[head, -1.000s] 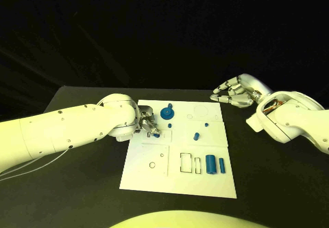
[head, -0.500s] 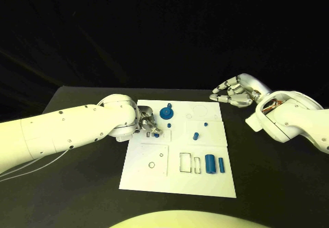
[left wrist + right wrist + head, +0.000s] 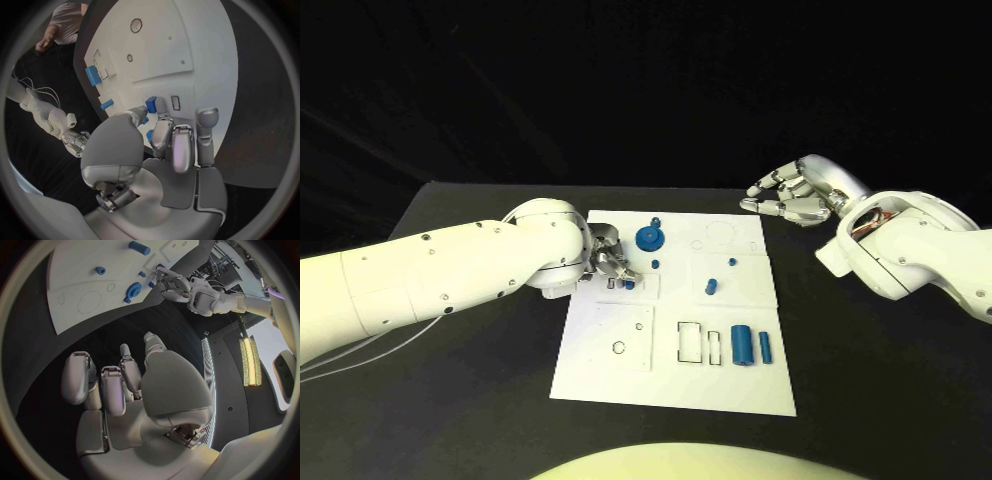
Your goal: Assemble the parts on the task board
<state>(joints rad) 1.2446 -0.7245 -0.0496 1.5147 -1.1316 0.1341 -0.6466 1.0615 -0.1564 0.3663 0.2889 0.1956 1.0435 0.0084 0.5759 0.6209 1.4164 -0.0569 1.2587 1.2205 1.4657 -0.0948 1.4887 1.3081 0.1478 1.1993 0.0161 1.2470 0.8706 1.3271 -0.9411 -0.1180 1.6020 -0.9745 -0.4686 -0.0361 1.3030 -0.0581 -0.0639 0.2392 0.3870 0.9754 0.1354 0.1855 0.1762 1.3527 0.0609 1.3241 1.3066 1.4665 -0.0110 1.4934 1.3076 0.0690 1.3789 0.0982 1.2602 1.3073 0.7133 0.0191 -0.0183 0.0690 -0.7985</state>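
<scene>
The white task board [image 3: 678, 375] lies in the middle of the table. My left hand [image 3: 606, 262] is at the board's left edge and pinches a small blue part [image 3: 629, 285] between thumb and fingertip, low over the board beside a small rectangular slot [image 3: 175, 102]; the left wrist view shows the part [image 3: 150, 104] at the fingertips [image 3: 160, 106]. A blue gear-shaped part [image 3: 651, 238] stands just beyond it. My right hand [image 3: 790, 200] hovers off the board's far right corner, fingers loosely apart and holding nothing [image 3: 119, 385].
Two blue cylinders [image 3: 743, 346] lie side by side near the board's right edge, next to outlined rectangular recesses [image 3: 691, 342]. A short blue part [image 3: 713, 288] and two tiny blue pegs [image 3: 731, 262] sit mid-board. Black table [image 3: 877, 380] surrounds the board.
</scene>
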